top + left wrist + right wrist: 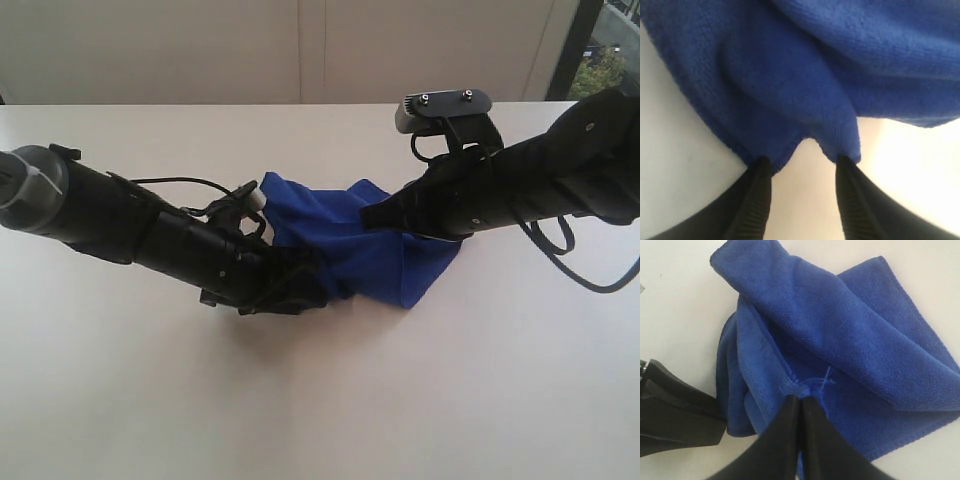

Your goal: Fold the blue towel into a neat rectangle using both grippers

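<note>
The blue towel (375, 262) lies bunched in loose folds at the middle of the white table (320, 400). My left gripper (303, 287) sits at its near left edge. In the left wrist view this gripper (801, 161) is open, its black fingertips (761, 167) just touching the towel's (805, 75) hem, with bare table between them. My right gripper (372, 215) reaches in from the right, over the towel. The right wrist view shows it (800, 399) shut on a corner of the towel (855, 340), where a small thread tag (824, 380) sticks out.
The left arm's black body (670, 412) shows beside the towel in the right wrist view. A cable (575, 268) loops down from the right arm onto the table. A pale wall (300, 50) runs behind the table's far edge.
</note>
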Robot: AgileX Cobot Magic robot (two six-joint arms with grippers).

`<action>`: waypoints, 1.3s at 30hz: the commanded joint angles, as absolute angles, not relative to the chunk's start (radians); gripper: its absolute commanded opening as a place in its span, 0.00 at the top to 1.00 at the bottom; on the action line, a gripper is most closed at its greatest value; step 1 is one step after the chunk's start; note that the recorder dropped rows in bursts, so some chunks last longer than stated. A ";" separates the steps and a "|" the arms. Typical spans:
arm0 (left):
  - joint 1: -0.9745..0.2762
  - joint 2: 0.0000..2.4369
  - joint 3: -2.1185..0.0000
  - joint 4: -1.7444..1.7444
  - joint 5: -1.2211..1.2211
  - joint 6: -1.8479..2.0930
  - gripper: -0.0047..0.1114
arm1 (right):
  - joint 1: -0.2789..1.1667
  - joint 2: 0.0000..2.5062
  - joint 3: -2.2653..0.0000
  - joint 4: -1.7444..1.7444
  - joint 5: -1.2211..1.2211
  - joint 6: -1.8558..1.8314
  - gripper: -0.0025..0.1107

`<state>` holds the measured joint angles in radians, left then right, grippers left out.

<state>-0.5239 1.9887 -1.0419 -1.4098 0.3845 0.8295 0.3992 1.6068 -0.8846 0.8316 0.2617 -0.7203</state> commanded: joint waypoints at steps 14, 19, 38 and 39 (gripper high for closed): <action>-0.532 2.064 -1.038 -1.427 0.285 0.871 0.80 | 0.397 1.599 -0.883 0.833 0.256 -0.722 0.98; -0.532 2.064 -1.038 -1.376 0.192 0.872 0.94 | 0.397 1.599 -0.883 0.833 0.256 -0.722 0.98; -0.489 2.027 -1.038 -1.287 0.212 0.872 0.90 | 0.397 1.599 -0.883 0.833 0.256 -0.722 0.98; -0.489 2.020 -1.038 -1.280 0.237 0.872 0.82 | 0.397 1.599 -0.883 0.833 0.256 -0.722 0.98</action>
<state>-0.4872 1.9997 -1.0678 -1.3525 0.2019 0.8657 0.3992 1.6068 -0.8846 0.8316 0.2601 -0.7203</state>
